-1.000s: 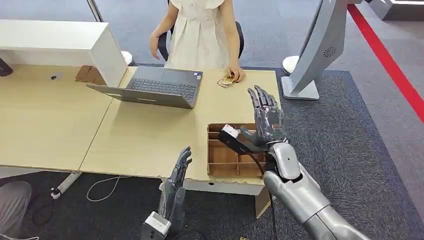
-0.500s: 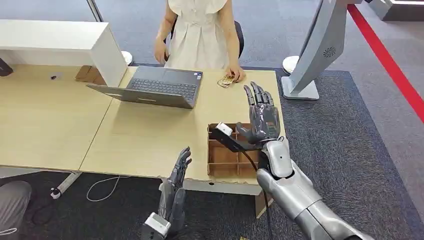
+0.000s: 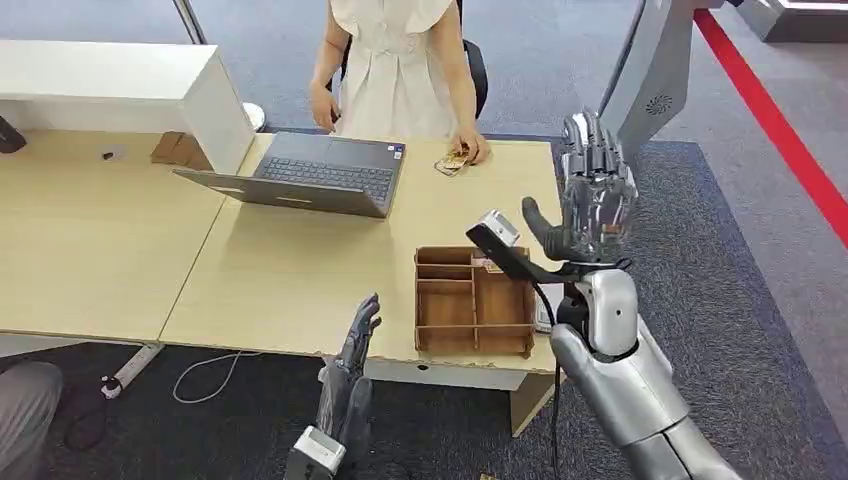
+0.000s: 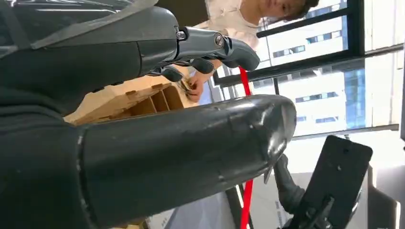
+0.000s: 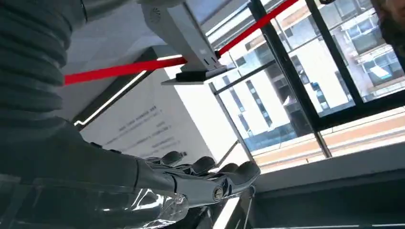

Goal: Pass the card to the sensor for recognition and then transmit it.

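We log, left to right, relative to wooden tray (image 3: pixel 430 305): laptop (image 3: pixel 320 172) beyond-left. Left hand (image 3: pixel 352 372) before tray's near edge, fingers straight, apart, empty. Card (image 3: pixel 455 161), probably, under person's hand (image 3: pixel 470 148), well beyond tray. Right hand (image 3: pixel 592 200) raised right of tray, fingers extended, empty.

I am standing in an office or reception-style showroom. In front of me is a light wooden desk (image 3: pixel 110 240) with an open laptop (image 3: pixel 305 175) and a person (image 3: pixel 395 65) seated behind it on a dark chair, on grey carpet (image 3: pixel 720 280) with a red stripe (image 3: pixel 780 130). Through tall dark-framed windows (image 5: pixel 305 90) I see high-rise buildings outside.
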